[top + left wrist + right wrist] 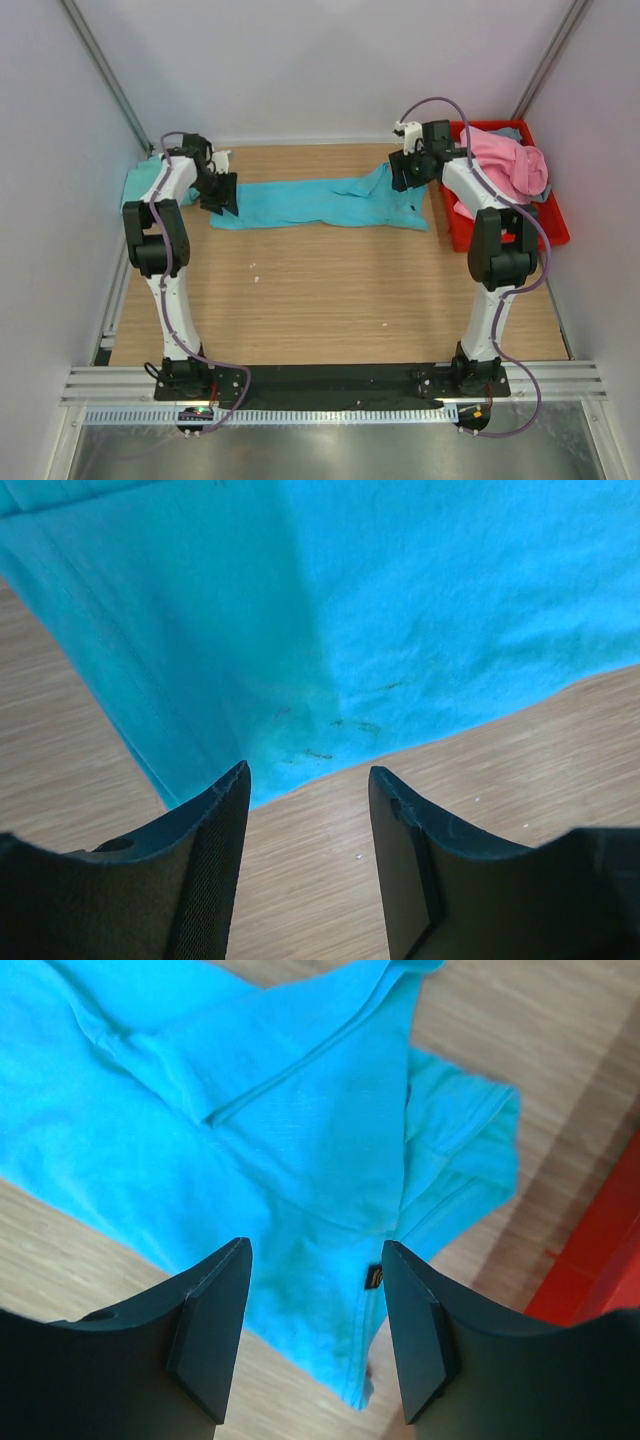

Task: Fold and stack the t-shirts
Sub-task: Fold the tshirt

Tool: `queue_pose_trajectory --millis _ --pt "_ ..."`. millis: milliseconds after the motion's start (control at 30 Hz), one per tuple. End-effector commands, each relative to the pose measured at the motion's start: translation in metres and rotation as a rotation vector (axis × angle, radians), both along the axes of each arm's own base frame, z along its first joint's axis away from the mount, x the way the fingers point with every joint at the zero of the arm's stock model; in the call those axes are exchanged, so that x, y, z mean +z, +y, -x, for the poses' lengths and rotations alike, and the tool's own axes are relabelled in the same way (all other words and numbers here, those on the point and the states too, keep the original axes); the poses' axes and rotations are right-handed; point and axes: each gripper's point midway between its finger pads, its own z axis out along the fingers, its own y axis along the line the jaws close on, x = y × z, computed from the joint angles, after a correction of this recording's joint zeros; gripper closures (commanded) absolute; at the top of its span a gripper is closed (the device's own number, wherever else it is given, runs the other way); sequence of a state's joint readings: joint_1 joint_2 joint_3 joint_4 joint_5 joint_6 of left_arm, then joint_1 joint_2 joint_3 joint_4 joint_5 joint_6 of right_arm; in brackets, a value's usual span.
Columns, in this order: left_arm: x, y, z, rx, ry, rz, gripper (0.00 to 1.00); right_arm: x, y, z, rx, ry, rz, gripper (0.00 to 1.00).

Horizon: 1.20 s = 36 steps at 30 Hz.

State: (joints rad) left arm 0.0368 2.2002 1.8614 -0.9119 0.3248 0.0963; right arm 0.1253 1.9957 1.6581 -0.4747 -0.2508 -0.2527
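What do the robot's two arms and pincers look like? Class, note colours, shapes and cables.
Both the left arm and right arm have white tubular links joined by chunky black joints, with a thin lilac cable looping along each. The left pincer and right pincer each have two black, tapering fingers; the left one's inner face looks finely ridged.

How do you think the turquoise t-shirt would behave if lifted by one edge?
Probably floppy: the turquoise t-shirt lies in creases and overlapping folds, so it would likely drape and sag from the pinch. It looks thin, so probably light. Pushed across the wooden table, it would likely bunch up rather than slide whole.
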Motion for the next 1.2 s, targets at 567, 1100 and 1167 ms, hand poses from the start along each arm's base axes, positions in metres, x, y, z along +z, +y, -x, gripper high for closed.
queue_pose_trajectory --millis 567,1100,1167 --pt "-0.016 0.008 0.012 -0.011 0.052 -0.038 0.34 -0.045 -0.066 0.077 -0.074 0.279 0.098 0.38" --pt "-0.022 0.009 0.009 -0.014 0.063 -0.045 0.34 -0.082 -0.072 0.078 -0.078 0.387 0.027 0.51" --pt "-0.022 0.010 0.009 -0.013 0.064 -0.048 0.34 -0.082 -0.073 0.076 -0.081 0.385 0.028 0.66"
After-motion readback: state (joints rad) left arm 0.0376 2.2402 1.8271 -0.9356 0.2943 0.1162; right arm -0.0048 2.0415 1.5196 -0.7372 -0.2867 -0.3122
